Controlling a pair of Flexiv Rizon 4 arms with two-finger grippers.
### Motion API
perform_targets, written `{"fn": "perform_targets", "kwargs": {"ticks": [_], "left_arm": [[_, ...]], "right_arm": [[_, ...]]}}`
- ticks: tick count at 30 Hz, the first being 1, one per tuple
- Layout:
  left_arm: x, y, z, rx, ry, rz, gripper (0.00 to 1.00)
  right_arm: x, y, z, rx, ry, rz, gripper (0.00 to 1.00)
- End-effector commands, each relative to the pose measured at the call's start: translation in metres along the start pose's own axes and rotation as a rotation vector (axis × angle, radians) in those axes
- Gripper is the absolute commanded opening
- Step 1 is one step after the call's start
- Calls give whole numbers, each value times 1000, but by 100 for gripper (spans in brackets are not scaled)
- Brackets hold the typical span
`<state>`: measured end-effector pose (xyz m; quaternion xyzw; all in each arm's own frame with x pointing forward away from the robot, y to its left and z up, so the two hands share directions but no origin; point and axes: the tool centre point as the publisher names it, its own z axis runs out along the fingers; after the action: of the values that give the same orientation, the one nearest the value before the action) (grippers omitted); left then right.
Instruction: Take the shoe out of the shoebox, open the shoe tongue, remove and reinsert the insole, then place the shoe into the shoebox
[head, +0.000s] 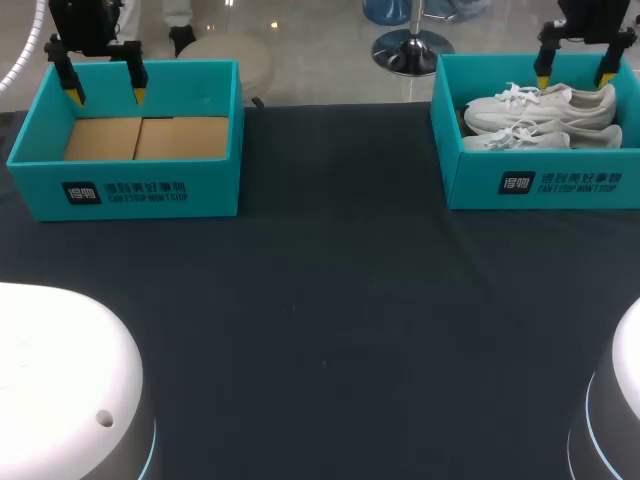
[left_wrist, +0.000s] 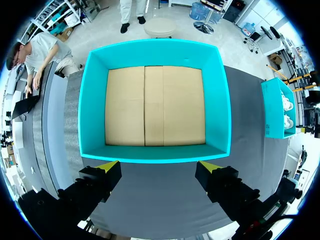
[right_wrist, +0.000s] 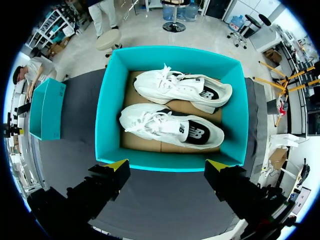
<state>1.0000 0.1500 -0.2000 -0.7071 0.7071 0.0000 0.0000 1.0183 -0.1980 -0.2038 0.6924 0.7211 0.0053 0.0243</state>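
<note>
Left gripper over left shoebox, right gripper over boxed shoes

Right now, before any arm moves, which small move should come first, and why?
Probably lower the right gripper into the right shoebox, onto the nearer shoe. The gripper hangs open over the box's rim, touching nothing, and the left shoebox holds no shoe.
</note>
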Motion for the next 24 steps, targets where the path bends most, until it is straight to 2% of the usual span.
{"fn": "perform_targets", "kwargs": {"ticks": [1,9,11,24], "left_arm": [[0,0,0,0,0,0,100],[0,0,0,0,0,0,100],[0,0,0,0,0,0,100],[0,0,0,0,0,0,100]], "right_arm": [[-26,3,9,15,18,-14,100],[-53,1,31,67,-51,-53,100],[-55,1,35,90,-88,-71,100],[-57,1,38,87,-85,-63,100]]}}
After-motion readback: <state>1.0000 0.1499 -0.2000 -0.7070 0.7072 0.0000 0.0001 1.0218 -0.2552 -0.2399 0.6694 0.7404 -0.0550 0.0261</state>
